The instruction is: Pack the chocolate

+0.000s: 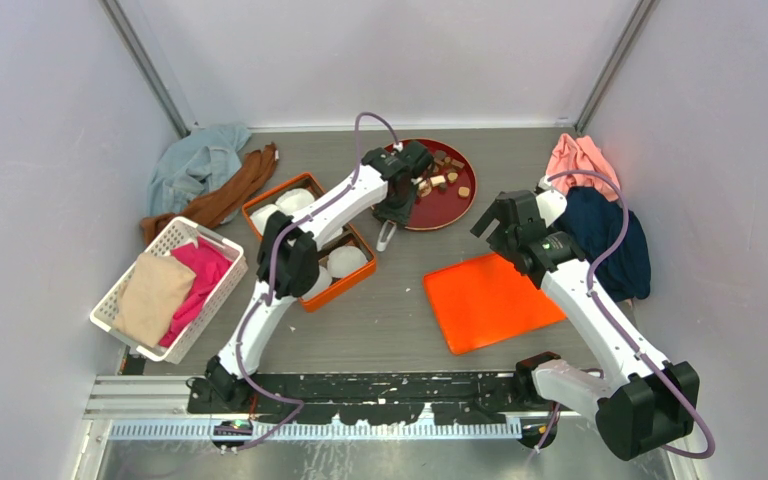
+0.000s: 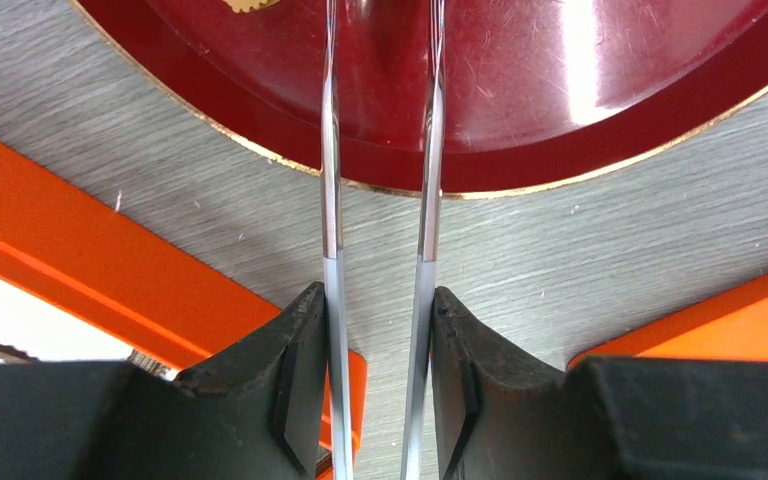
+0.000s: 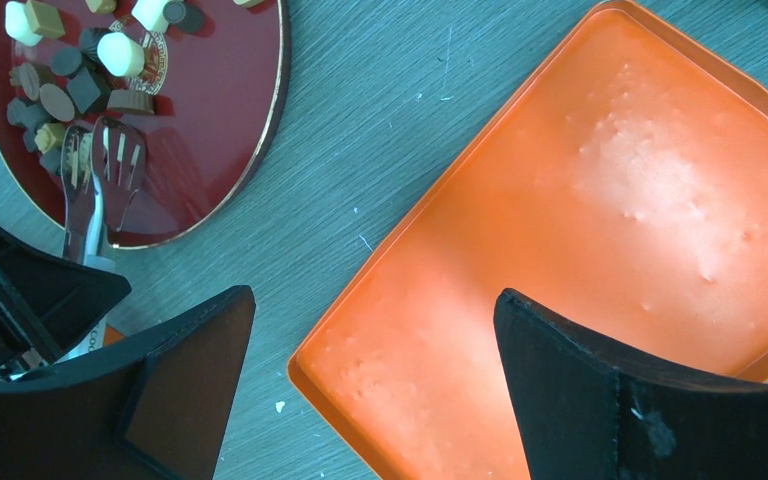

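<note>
Upper centre, the left jaws are clamped on the tongs [image 2: 331, 200], tips over the plate [image 2: 580, 130] of chocolate [image 3: 120, 52]. At right, the right jaws hang apart above the tray [image 3: 610, 200].

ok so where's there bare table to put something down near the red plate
Best free patch: the table between the orange box and the orange tray. Another lies between the red plate and the pink cloth. Crowded: the plate's back half, with chocolate and the tongs held by the left end effector.
</note>
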`<state>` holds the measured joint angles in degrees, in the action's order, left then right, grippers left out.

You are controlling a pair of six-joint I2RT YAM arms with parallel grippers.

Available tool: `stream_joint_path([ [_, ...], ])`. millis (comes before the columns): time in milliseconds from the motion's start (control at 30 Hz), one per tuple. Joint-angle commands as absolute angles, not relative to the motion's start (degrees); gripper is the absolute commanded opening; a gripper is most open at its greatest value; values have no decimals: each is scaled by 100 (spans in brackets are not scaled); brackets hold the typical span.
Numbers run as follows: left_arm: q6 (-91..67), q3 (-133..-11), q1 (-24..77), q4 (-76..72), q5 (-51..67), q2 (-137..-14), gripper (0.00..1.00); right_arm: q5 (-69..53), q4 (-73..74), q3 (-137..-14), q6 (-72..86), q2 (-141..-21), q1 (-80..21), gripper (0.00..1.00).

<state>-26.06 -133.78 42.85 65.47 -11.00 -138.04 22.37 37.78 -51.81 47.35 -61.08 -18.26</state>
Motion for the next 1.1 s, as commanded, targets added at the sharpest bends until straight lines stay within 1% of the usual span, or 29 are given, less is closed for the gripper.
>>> stream_joint_path([
  [0,-2446,-13249,4298,6464,-1268,-12971,11,2261,3596,-5256,4790,-5978,-1810,95],
  [333,-2308,-12719,4298,6382,-1306,-12218,11,2162,3514,-5300,4799,-6099,-1810,95],
  [567,-2250,-12026,4130,6314,-1523,-11388,11,2146,3474,-5300,4799,-6147,-1810,95],
  [800,-2232,-11089,3633,6235,-1681,-10481,13,2088,3407,-5308,4791,-6231,-1810,95],
  [1067,-2313,-9941,2743,5931,-1312,-9755,14,2065,3378,-5344,4751,-6244,-1811,95],
])
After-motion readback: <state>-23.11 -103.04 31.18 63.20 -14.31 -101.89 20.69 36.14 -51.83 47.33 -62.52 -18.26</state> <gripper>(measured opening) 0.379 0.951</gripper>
